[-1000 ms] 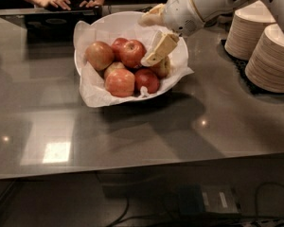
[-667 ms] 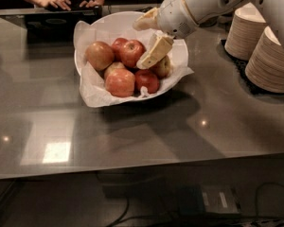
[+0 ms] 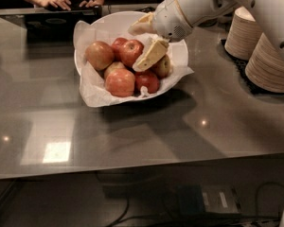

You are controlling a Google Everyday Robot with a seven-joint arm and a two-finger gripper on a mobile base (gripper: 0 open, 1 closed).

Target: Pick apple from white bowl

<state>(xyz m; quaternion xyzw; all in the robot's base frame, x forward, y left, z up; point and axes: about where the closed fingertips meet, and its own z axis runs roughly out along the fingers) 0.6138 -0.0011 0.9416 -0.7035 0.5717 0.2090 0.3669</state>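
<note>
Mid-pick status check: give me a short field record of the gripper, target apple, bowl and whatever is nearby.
gripper: two-finger gripper on the white arm, over the bowl, jaws open, one either side of the target
target: large round deep-red apple, at the back of the pile, resting in the bowl, not lifted
bowl: wide glossy white bowl with crinkled paper lining, on the grey glossy table
other apples: several, including a paler orange-tan apple
nearby: stacks of off-white paper plates; a person's hands beyond the bowl
</note>
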